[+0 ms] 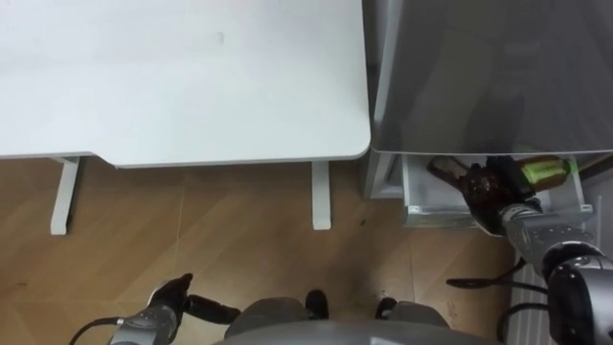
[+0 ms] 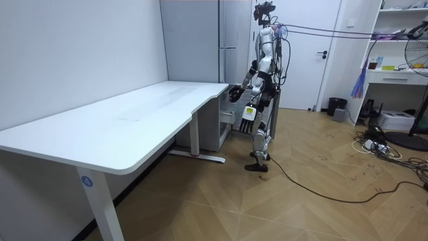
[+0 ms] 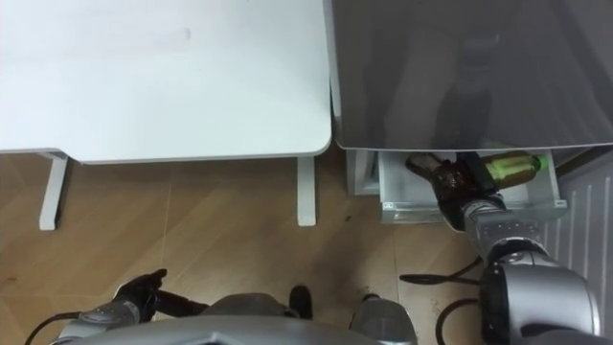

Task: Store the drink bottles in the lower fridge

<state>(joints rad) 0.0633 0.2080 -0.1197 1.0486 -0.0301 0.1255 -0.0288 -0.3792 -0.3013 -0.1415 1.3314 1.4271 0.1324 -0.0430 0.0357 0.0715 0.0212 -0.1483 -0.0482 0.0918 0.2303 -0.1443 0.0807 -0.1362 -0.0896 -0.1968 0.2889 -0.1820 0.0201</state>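
In the left eye view, your right hand [image 1: 484, 187] reaches down into the open lower drawer [image 1: 421, 213] of the fridge [image 1: 479, 77]. A green bottle [image 1: 546, 172] lies on its side inside that drawer, just past the hand and touching it. The fridge's dark overhang shades the spot, so you cannot tell whether the hand grips the bottle or merely rests against it. Your left hand [image 1: 170, 295] hangs low at your left side over the wooden floor, relaxed and holding nothing. The white table [image 1: 192, 77] beside the fridge carries no drinks that you can see.

In the room view, you stand upright at the fridge, at the table's far end, one arm stretched toward the pulled-out drawer.

In the right eye view, the bottle again sits within the drawer's white walls, the right hand at its end.

Judging from this, one drink is as good as placed. What remains is to free the hand and push the drawer shut.
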